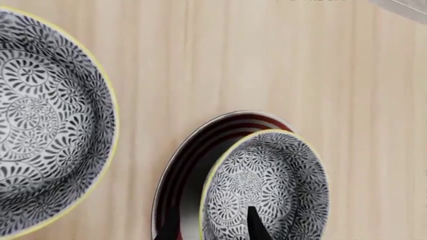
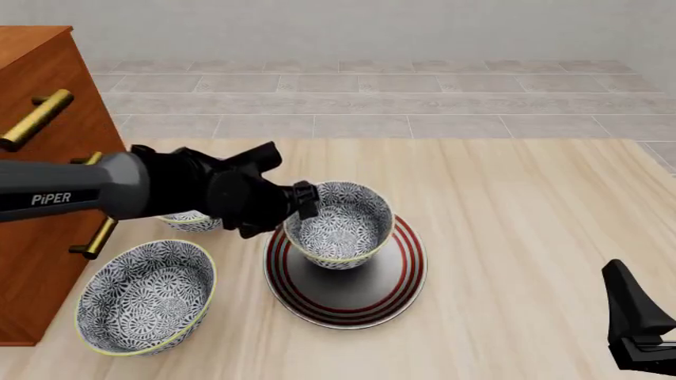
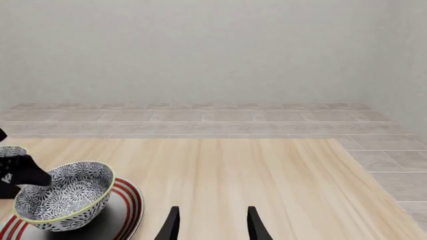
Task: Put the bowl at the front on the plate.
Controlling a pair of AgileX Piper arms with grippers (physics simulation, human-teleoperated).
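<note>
My left gripper (image 2: 306,203) is open around the left rim of the blue-patterned, yellow-rimmed bowl (image 2: 343,226). One finger (image 1: 257,227) is inside the bowl (image 1: 267,185) and the other is outside it. The bowl sits tilted over the red-ringed plate (image 2: 401,277), leaning toward the arm. The right wrist view shows the bowl (image 3: 63,197) with its base down at the plate (image 3: 127,205); I cannot tell if they touch. My right gripper (image 3: 212,227) is open and holds nothing, low at the table's near right (image 2: 625,297), far from the plate.
A look-alike bowl (image 2: 142,297) stands at the near left, and it also fills one side of the left wrist view (image 1: 47,130). Another bowl (image 2: 190,222) is mostly hidden behind the left arm. A wooden cabinet (image 2: 43,103) with brass handles borders the table's left.
</note>
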